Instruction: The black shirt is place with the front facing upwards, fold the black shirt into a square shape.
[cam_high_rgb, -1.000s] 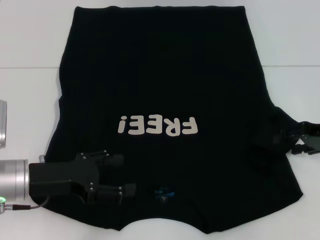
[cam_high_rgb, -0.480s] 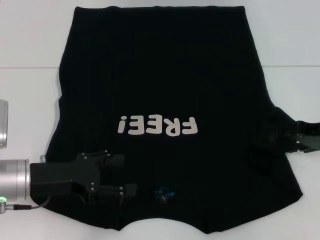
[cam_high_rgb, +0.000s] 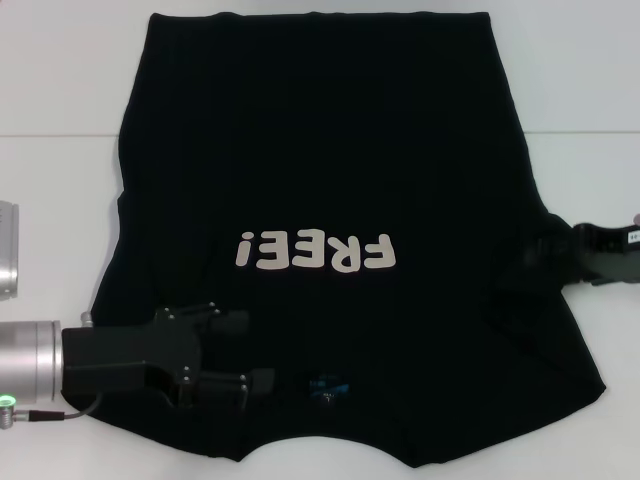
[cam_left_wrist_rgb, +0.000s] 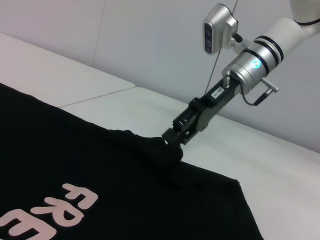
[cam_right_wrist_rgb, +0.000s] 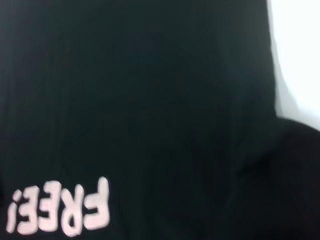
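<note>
The black shirt (cam_high_rgb: 320, 150) lies flat on the white table (cam_high_rgb: 60, 80), front up, its off-white "FREE!" print (cam_high_rgb: 313, 252) upside down in the head view. My left gripper (cam_high_rgb: 248, 352) rests open over the near left part of the shirt, with nothing between its fingers. At the shirt's right side my right gripper (cam_high_rgb: 570, 252) is shut on a bunched fold of sleeve cloth. The left wrist view shows that gripper (cam_left_wrist_rgb: 172, 138) pinching a raised lump of the shirt (cam_left_wrist_rgb: 75, 165). Almost all of the right wrist view is shirt (cam_right_wrist_rgb: 150, 100) and print (cam_right_wrist_rgb: 60, 207).
Bare white table surrounds the shirt on the left, right and far sides, with a seam line (cam_high_rgb: 60, 133) across it. My left arm's silver wrist (cam_high_rgb: 25, 360) sits at the near left edge. The right arm's camera housing (cam_left_wrist_rgb: 218, 27) shows above its wrist.
My right gripper has shut on the right sleeve cloth and shifted away from me, bunching the cloth at the shirt's right edge. The left gripper has stayed in place.
</note>
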